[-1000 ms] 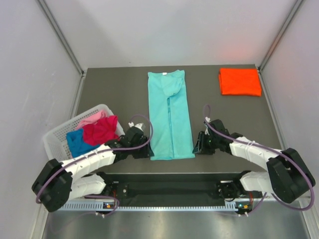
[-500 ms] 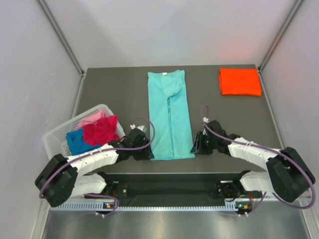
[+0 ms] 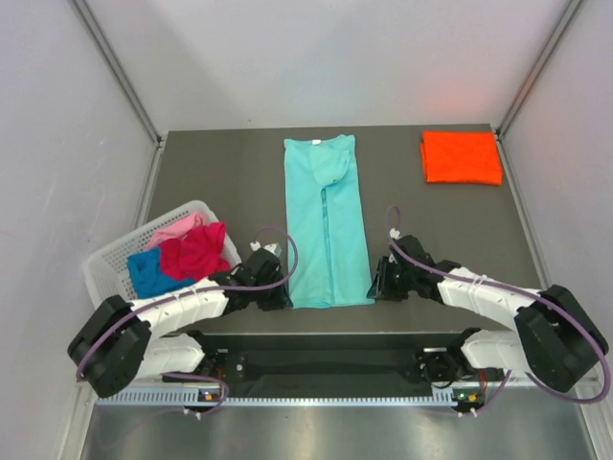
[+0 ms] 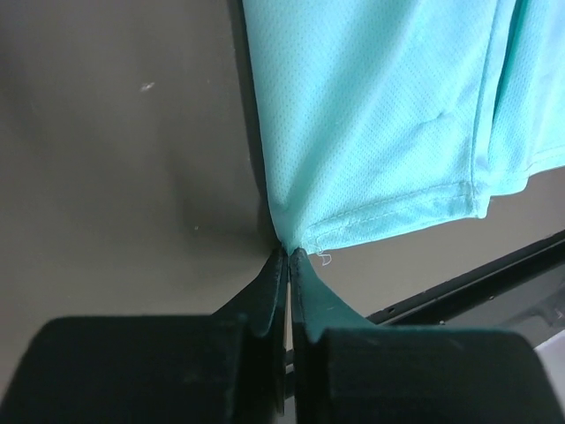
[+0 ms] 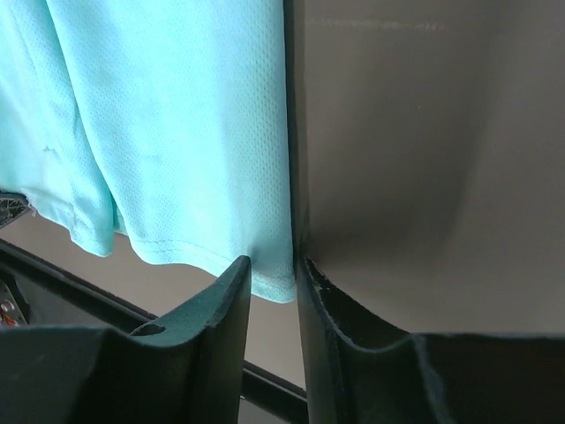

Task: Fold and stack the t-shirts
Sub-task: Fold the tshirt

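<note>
A teal t-shirt [image 3: 326, 225] lies as a long narrow strip down the middle of the table, sleeves folded in. My left gripper [image 3: 286, 296] is at its near left corner; in the left wrist view the gripper [image 4: 288, 252] is shut on that hem corner of the teal cloth [image 4: 380, 115]. My right gripper [image 3: 375, 286] is at the near right corner. Its jaws [image 5: 274, 263] stand open a little, with the corner of the teal hem [image 5: 177, 124] between them. A folded orange t-shirt [image 3: 462, 157] lies at the far right.
A white lattice basket [image 3: 105, 259] at the left holds crumpled magenta [image 3: 194, 251], blue [image 3: 148, 271] and pink [image 3: 177, 228] shirts. The table's near edge and black rail [image 4: 459, 283] run just on the near side of both grippers. White walls enclose the table.
My left gripper has closed onto the shirt's near left corner. The right jaws have narrowed slightly around the near right corner. Both arms have edged inward toward the hem.
</note>
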### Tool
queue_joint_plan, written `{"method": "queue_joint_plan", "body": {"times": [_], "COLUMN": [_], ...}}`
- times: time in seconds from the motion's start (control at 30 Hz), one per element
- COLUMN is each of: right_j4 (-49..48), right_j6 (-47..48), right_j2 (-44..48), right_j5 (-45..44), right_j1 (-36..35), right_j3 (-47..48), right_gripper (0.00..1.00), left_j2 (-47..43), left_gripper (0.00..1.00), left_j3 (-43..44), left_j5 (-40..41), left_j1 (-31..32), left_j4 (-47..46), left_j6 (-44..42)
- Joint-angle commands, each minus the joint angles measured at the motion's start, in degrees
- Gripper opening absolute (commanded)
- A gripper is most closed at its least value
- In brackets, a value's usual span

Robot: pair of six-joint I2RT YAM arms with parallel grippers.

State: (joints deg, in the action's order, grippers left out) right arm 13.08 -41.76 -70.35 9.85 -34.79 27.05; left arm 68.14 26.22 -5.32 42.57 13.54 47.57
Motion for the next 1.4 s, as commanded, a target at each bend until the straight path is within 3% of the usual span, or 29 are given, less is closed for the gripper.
{"method": "queue_joint_plan", "body": {"times": [0.0,0.13,0.47,0.63,0.73,1.13,1.23,1.37], "right_j4": [2.5,4.1,13.9,15.7,15.0,8.8,5.5,0.7], "right_j6": [-1.9,-3.3,-8.4,-6.1,-3.0,7.5,10.4,13.6], "right_j2": [0.8,4.5,20.6,21.0,18.2,-1.9,-8.6,-16.1], "right_j5": [-2.3,-3.9,-7.6,-9.2,-11.2,-10.6,-10.1,-6.2], "right_j1": [-1.7,-2.7,-6.5,-6.7,-6.7,-3.4,-1.3,2.4], "right_j3": [-2.2,-1.7,0.4,2.2,5.3,21.5,25.1,28.7], "right_gripper": [0.26,0.0,0.0,0.0,0.0,0.0,0.0,0.0], "left_j2": [-1.3,-2.8,-7.9,-7.1,-6.3,5.9,10.9,18.8], "left_gripper": [0.0,0.0,0.0,0.0,0.0,0.0,0.0,0.0], "left_j3": [-0.2,1.3,9.4,11.3,12.3,22.9,28.6,36.2], "left_j5": [0.2,0.7,9.3,9.0,12.9,3.6,0.9,0.4], "left_j1": [0.5,1.7,13.6,15.7,15.4,-1.5,-7.6,-10.7], "left_j4": [-0.9,1.7,12.6,12.8,12.8,10.8,10.5,12.3], "left_j6": [-0.1,0.5,4.3,5.5,5.1,-5.5,-9.3,-13.2]}}
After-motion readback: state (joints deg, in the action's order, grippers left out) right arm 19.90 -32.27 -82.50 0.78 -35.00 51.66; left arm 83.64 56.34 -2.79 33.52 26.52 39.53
